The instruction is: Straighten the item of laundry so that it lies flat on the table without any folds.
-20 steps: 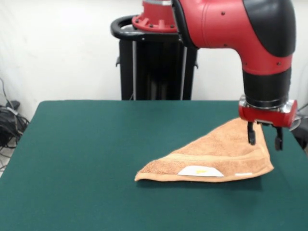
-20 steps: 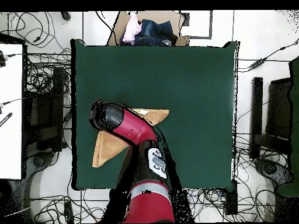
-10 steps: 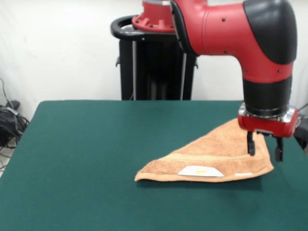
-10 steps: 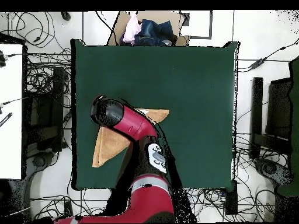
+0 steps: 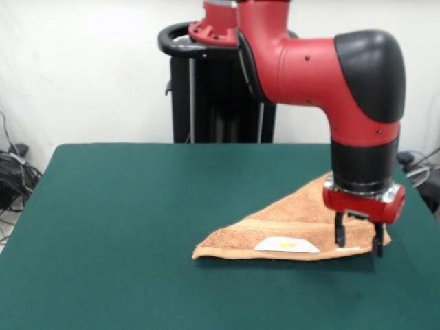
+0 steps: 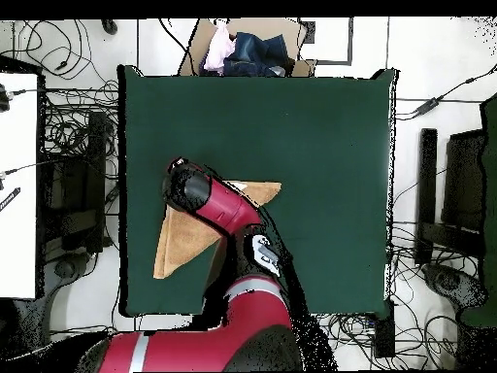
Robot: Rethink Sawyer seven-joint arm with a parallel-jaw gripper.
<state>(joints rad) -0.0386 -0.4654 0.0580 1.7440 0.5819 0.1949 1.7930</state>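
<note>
From across the dark green felt table, the red arm's gripper had dropped and shifted inward, fingers spread over the folded peach-orange terry towel's near corner. From above, the towel remained a triangle by the table edge; a grasp seemed imminent.

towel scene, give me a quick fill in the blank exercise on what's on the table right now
1. The towel lies folded into a ____ shape.
2. The claw is poised with its fingers ____ over the towel's corner.
3. The table top is dark ____.
4. A white ____ shows on the towel's front edge.

Missing words: triangle; open; green; label
</note>
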